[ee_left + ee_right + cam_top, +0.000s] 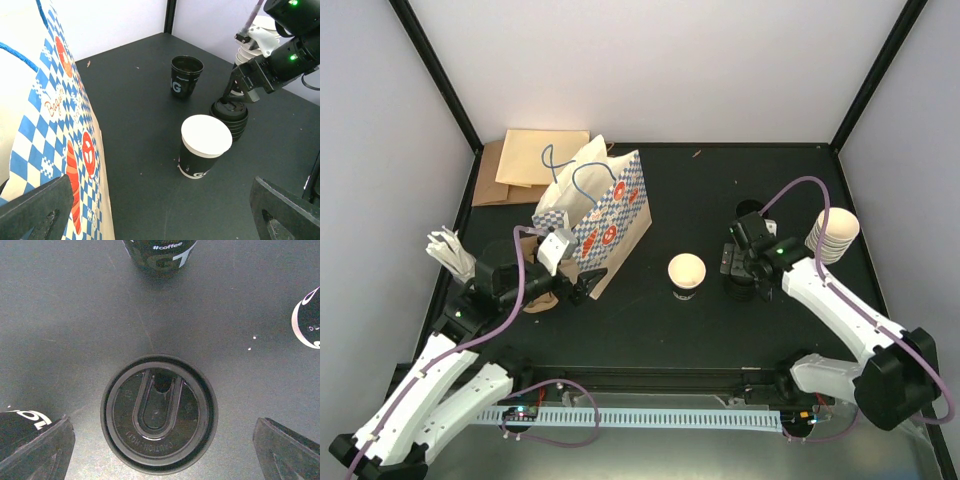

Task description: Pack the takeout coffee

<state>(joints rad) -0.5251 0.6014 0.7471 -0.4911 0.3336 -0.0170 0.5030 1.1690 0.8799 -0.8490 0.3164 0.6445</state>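
Right gripper (742,267) is your nearer one: jaws spread wide, empty, hanging straight over the black lid (159,412), which sits centred between its fingers (it looks like the top of a lid stack). The lid is round and flat with no long axis, so wrist angle hardly matters; I'd go straight down. The cup (686,272) stands upright just to that gripper's left, uncovered, cream inside, black printed outside. Left gripper (585,288) is also wide and empty, beside the bag (605,215).
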